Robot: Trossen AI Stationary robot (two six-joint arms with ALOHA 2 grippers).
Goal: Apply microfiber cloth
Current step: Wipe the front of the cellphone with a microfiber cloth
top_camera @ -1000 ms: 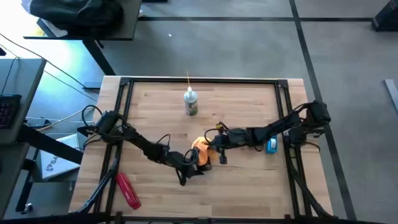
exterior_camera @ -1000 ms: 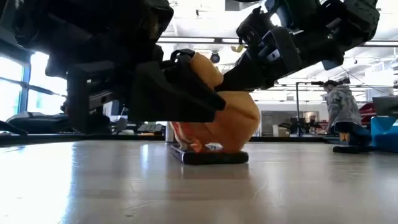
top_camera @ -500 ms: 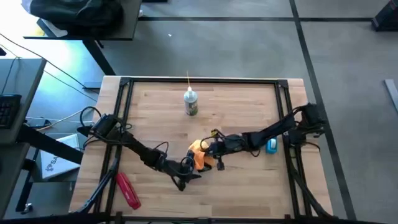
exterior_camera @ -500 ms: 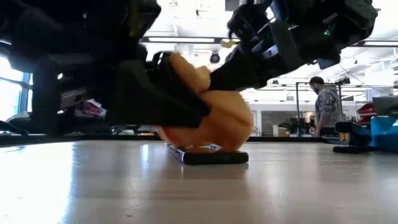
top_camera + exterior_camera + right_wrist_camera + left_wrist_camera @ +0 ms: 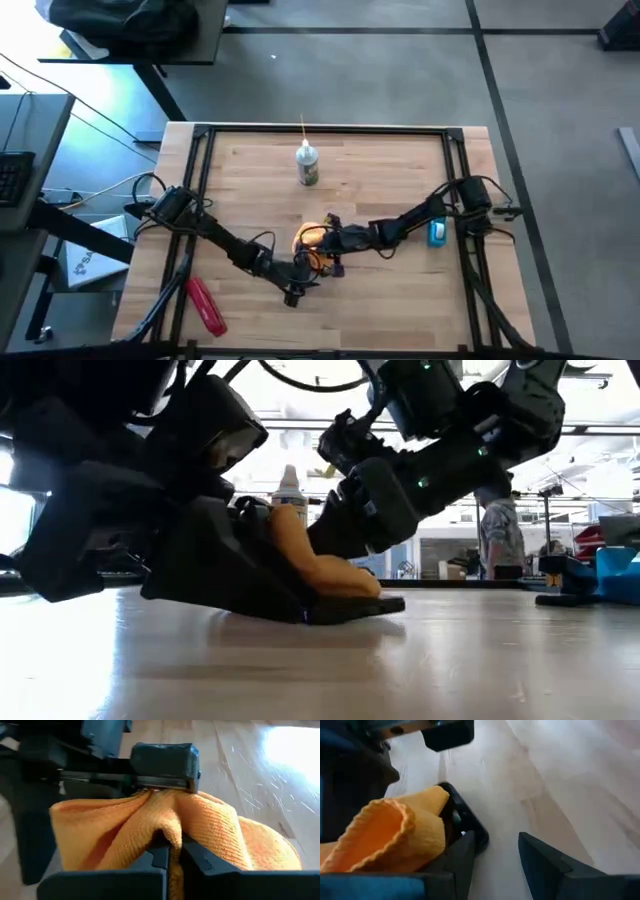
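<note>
Both arms have slid toward the table's near-left. The right gripper point(image 5: 170, 851) stays pinched on the soft orange-yellow microfiber cloth point(image 5: 210, 827), pressed onto the flat black phone point(image 5: 350, 607), mostly hidden. The left gripper point(image 5: 495, 857), apparently parted and empty, straddles the phone's edge. The white spray bottle point(image 5: 306, 165) stands behind.

You have one microfiber cloth point(image 5: 312, 240), orange-yellow, near the middle of the table point(image 5: 400, 170). One black phone point(image 5: 350, 607) lies under it. One white spray bottle point(image 5: 306, 165) stands at 12 o'clock from the cloth. One red tool point(image 5: 205, 305) lies at 8 o'clock, and one small blue object point(image 5: 437, 234) at 3 o'clock; you can't tell what that one is. Two arms work here, so two grippers: the left gripper point(image 5: 300, 283) and the right gripper point(image 5: 170, 851). One person point(image 5: 497, 540) stands in the room behind.
</note>
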